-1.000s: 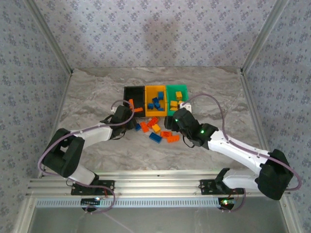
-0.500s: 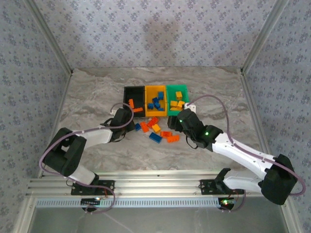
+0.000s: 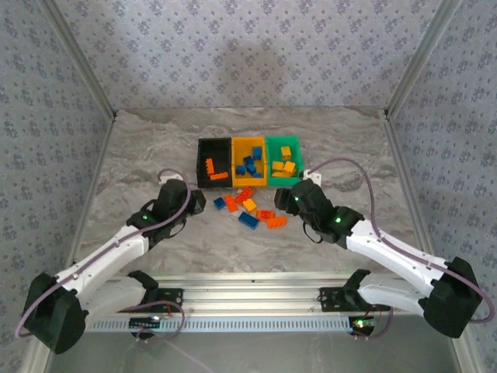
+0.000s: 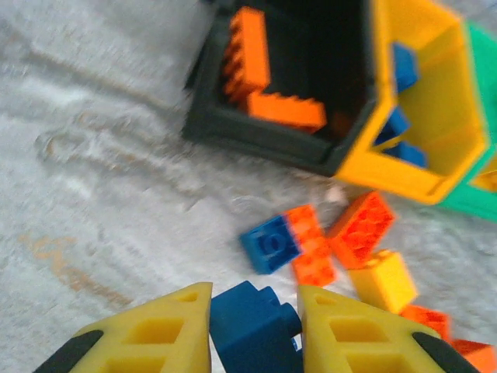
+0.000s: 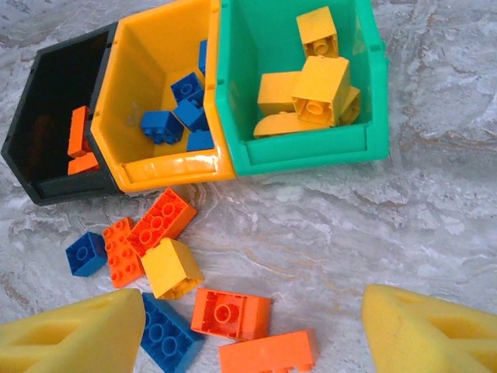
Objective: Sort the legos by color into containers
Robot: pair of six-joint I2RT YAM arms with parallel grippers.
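Note:
In the left wrist view a dark blue lego (image 4: pixel 252 326) sits pinched between yellow fingers, with my left gripper (image 4: pixel 254 330) shut on it, near the black bin's (image 4: pixel 233 132) front left corner. From above, that gripper (image 3: pixel 194 200) is left of the loose legos (image 3: pixel 248 206). My right gripper (image 5: pixel 252 330) stands open over two red-orange bricks (image 5: pixel 231 313), right of the pile (image 3: pixel 289 198). The joined containers hold red-orange bricks in black (image 3: pixel 200 163), blue in yellow-orange (image 3: pixel 248 141) and yellow in green (image 3: pixel 283 140).
Loose on the marble between the grippers lie a yellow brick (image 5: pixel 171 266), a large blue brick (image 5: pixel 167 334), a small blue one (image 5: pixel 85 252) and several red-orange ones (image 5: pixel 161 220). Bare table spreads left, right and behind the bins.
My left gripper has risen near the black bin and shut on a blue brick. The right gripper has slid slightly right, still open.

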